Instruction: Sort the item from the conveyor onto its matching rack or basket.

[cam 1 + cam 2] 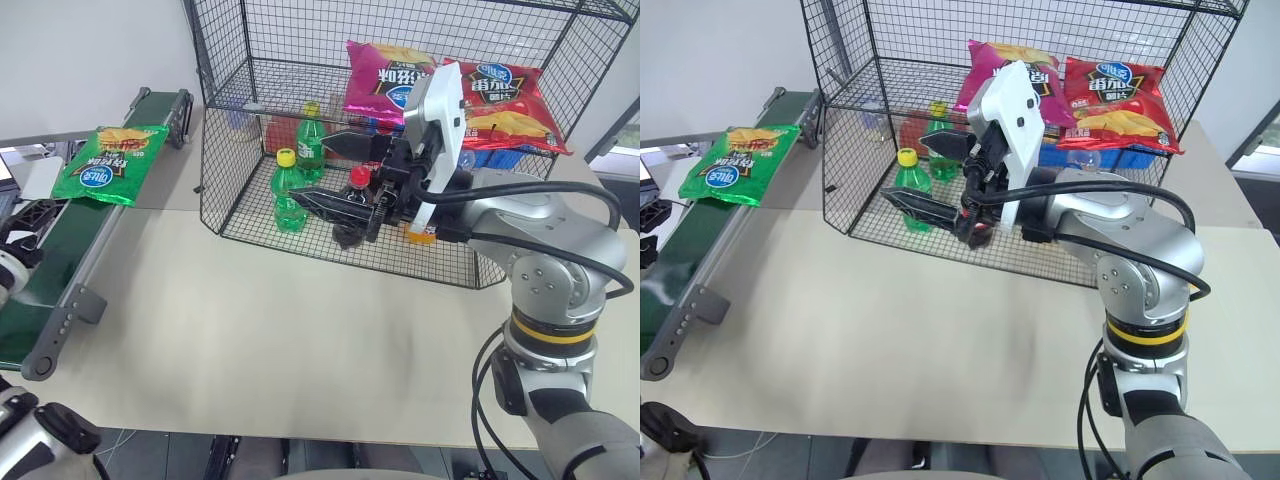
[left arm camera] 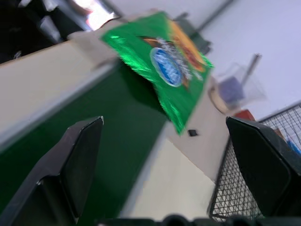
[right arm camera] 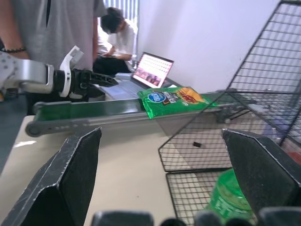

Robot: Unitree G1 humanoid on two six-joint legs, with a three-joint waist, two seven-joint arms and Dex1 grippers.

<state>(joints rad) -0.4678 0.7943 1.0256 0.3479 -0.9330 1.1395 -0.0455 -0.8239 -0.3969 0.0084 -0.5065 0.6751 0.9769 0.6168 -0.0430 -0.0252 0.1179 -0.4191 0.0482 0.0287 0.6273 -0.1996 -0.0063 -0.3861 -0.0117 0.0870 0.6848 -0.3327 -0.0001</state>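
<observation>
The green crisp bag point(image 1: 110, 163) is lying at the conveyor's point(image 1: 60, 270) upper end. Both the left pincer point(image 2: 164, 165) and right pincer point(image 3: 162, 176) are gaping open, empty; the left should probably be straddling the bag's near edge before closing.

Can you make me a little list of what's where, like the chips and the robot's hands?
Item: flat glossy green crisp bag, lying on the belt, nothing holding it
Belt: long dark green sloping conveyor with grey rails
Cage: large black wire-grid cage on the beige table
On the cage's upper shelf: magenta crisp bag and red crisp bag
On the cage floor: green plastic bottles
Left gripper: jaws wide open, facing the green bag
Right gripper: jaws open, empty, in front of the cage
</observation>
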